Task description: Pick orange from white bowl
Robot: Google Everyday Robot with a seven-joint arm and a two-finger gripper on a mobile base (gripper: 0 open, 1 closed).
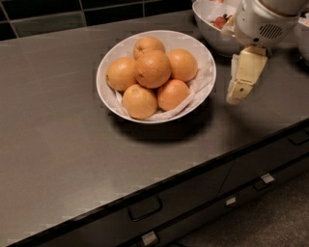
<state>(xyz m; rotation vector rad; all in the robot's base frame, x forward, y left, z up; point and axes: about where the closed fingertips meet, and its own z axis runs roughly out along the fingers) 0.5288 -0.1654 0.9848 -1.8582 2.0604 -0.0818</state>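
The white bowl [112, 57] sits on the dark counter, a little right of centre, lined with crumpled white paper. It holds several oranges in a heap. The largest orange [153, 68] lies on top in the middle, with the smaller ones around it. My gripper [237, 95] hangs from the white arm at the upper right and points down. It is just to the right of the bowl's rim, above the counter and apart from the bowl. It holds nothing.
A deeper white bowl [206, 30] with red fruit stands at the back right, partly behind my arm. Black tiles [58, 14] run along the back. The counter's front edge [193, 176] runs diagonally, with drawers and handles [145, 208] below it.
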